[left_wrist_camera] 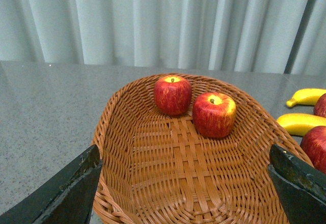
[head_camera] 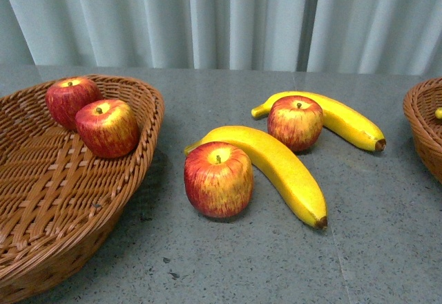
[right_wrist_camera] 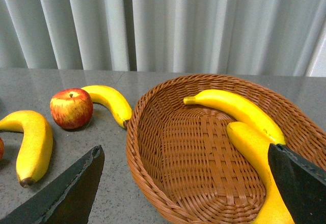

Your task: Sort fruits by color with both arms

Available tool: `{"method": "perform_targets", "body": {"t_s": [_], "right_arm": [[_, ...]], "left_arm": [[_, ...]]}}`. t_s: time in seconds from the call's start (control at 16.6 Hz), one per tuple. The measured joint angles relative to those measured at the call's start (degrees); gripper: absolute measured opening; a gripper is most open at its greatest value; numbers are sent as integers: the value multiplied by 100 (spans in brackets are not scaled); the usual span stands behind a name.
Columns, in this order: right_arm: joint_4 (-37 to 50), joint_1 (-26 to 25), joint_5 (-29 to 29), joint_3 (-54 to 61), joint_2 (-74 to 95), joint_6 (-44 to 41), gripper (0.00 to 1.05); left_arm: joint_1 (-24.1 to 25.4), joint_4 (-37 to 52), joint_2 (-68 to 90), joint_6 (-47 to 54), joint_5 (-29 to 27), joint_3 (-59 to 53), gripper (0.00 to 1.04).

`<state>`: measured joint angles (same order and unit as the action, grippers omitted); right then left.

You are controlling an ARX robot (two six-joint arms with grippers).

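Gaping wide and empty, both: left gripper (left_wrist_camera: 184,152) faces the left basket (left_wrist_camera: 109,117) with two apples (left_wrist_camera: 172,94), right gripper (right_wrist_camera: 184,151) faces the right basket (right_wrist_camera: 135,132) with two bananas (right_wrist_camera: 239,109). Loose apples (head_camera: 218,179) and loose bananas (head_camera: 283,166) lie on the table (head_camera: 207,97) between.

Left basket (head_camera: 48,179), right basket (head_camera: 423,128), grey table (head_camera: 276,262), curtain (head_camera: 207,14)

In the front view, right basket (head_camera: 416,110) cut off at the edge, left basket (head_camera: 148,121) cropped too, far banana (head_camera: 349,123) partly hidden behind an apple (head_camera: 295,122)
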<state>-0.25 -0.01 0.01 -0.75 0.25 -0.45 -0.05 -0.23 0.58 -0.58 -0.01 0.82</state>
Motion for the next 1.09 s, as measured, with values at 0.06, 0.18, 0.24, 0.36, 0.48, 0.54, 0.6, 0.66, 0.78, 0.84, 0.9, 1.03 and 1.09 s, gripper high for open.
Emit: {"method": "perform_targets", "body": {"t_s": [0.06, 0.18, 0.24, 0.36, 0.48, 0.54, 0.6, 0.66, 0.78, 0.84, 0.9, 1.03, 1.09], "right_arm": [[0, 0, 0, 0, 0, 0, 98], [0, 0, 0, 0, 0, 0, 98], [0, 0, 0, 0, 0, 0, 98], [0, 0, 0, 0, 0, 0, 98], [0, 0, -7, 0, 0, 2, 98], [4, -2, 2, 0, 0, 2, 98], [-7, 0, -4, 0, 0, 2, 98], [-2, 0, -2, 0, 0, 2, 98], [-7, 0, 0, 0, 0, 2, 98], [-4, 0, 0, 0, 0, 2, 98], [-4, 0, -2, 0, 0, 2, 98], [-4, 0, 0, 0, 0, 2, 98], [-4, 0, 0, 0, 0, 2, 98]], "left_arm": [[0, 0, 0, 0, 0, 0, 98], [0, 0, 0, 0, 0, 0, 98], [0, 0, 0, 0, 0, 0, 98], [-63, -155, 35, -26, -160, 26, 98], [-772, -892, 935, -544, -1976, 483, 98], [-616, -656, 1134, -621, -2317, 575, 98], [-396, -280, 1335, -625, -2203, 743, 98], [-157, 289, 1779, -540, -1939, 1047, 98], [260, 1375, 2973, -273, -1176, 1539, 98], [271, 1834, 3731, -103, -793, 1921, 98], [90, 2072, 4430, 107, -455, 2422, 98], [-455, 1759, 5624, 378, 221, 3394, 98], [-782, 1532, 6092, 544, 422, 3781, 98]]}}
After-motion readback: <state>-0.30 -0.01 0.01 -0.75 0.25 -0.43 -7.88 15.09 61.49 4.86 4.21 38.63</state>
